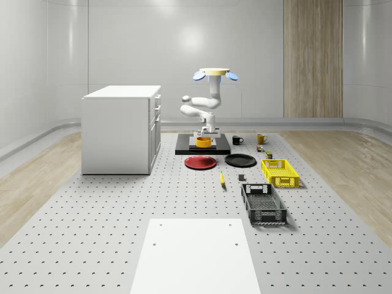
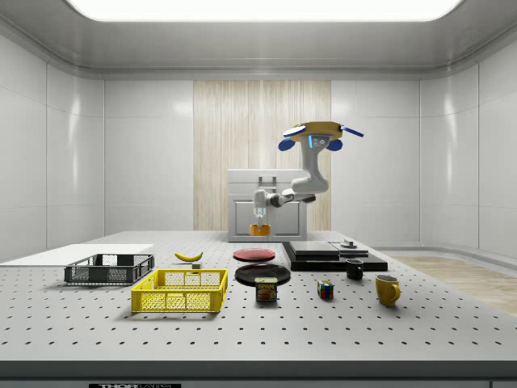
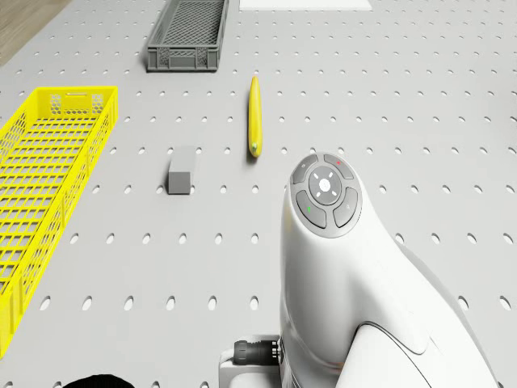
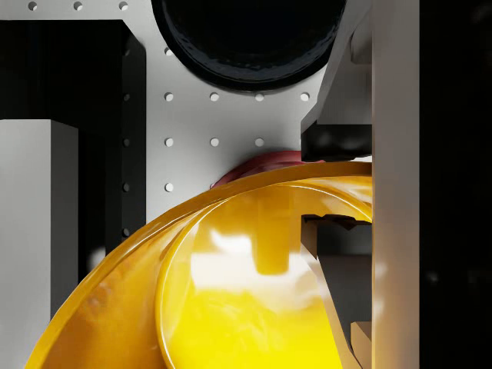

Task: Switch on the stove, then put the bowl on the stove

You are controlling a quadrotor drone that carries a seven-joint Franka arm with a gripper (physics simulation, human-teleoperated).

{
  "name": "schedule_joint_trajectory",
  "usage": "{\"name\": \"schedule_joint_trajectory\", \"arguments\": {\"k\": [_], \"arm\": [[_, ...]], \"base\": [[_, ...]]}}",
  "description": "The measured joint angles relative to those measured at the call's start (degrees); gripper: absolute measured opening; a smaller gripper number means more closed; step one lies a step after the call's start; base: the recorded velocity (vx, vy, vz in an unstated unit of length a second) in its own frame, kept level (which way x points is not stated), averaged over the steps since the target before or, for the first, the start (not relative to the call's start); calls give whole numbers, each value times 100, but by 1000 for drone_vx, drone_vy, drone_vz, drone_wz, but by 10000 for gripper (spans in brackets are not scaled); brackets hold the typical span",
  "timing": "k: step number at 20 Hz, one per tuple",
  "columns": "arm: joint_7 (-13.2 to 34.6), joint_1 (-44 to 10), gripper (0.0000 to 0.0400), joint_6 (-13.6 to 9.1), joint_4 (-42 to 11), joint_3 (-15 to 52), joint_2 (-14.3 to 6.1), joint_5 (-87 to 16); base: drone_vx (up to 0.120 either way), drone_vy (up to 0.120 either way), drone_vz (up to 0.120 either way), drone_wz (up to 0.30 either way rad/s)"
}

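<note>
The gripper (image 4: 338, 184) is clamped on the yellow bowl's (image 4: 231, 292) rim, the drone (image 1: 214, 73) hovering above the stove's (image 1: 184, 149) edge; glossy, rigid, probably slippery.

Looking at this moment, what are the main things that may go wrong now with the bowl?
1. The gripper pinches only the bowl's rim, one finger inside; it may tilt or slip.
2. In the side view the bowl hangs above the table while the drone hovers; any sway could drop it.
3. The black mug stands close beside the stove, and the red plate and black plate lie before it, so a low swing may hit them.
</note>
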Motion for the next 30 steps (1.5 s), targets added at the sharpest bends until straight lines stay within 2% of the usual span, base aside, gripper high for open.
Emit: {"name": "schedule_joint_trajectory", "arguments": {"k": [30], "arm": [[4, -6, 100, 17, 1, 0, -18, 8]], "base": [[-120, -7, 0, 0]]}}
